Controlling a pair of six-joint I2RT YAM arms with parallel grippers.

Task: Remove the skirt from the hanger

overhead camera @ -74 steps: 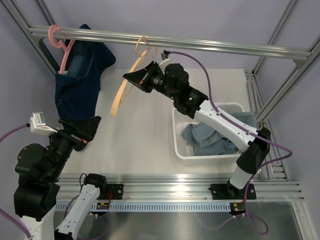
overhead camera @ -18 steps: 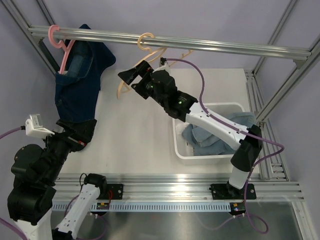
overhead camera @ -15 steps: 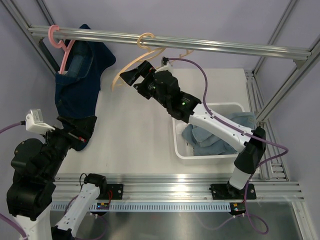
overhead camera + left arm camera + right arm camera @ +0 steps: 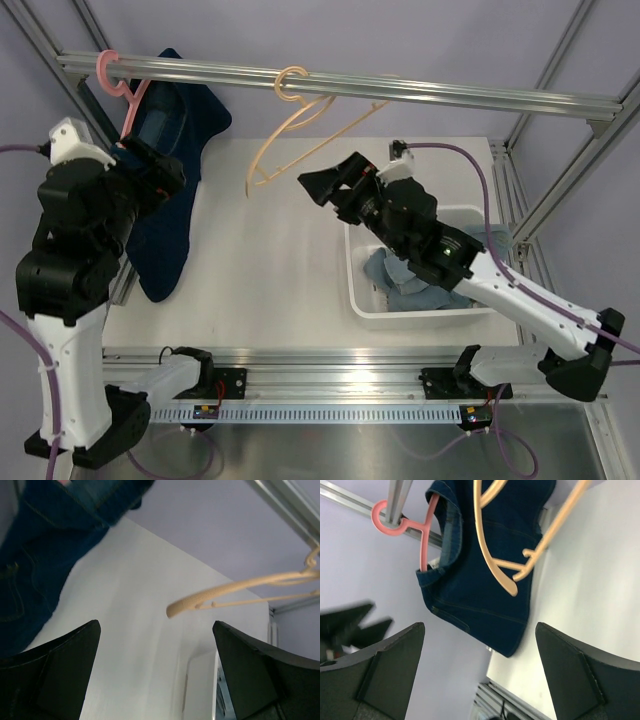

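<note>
Both pincers are released and grasp nothing; the left pincer (image 4: 160, 178) is raised high, just beside the upper part of the skirt (image 4: 170, 225), with its fingers (image 4: 55, 672) spread wide; whether it touches the cloth I cannot tell. Between these fingers the left wrist view shows mostly the white desk (image 4: 260, 270); the skirt fills the upper left corner there. This skirt is of dark blue denim and hangs on the pink hanger (image 4: 125, 95), whose hook sits over the metal rail (image 4: 450, 92) at its left end. A beige hanger (image 4: 300, 130) hangs bare on the same rail, nearer the middle; the right pincer (image 4: 330, 180) is below it and apart from it, also spread wide, pointing toward the left. On the desk under the right arm stands a white bin (image 4: 355, 290) with crumpled light blue cloths (image 4: 420, 275) inside.
</note>
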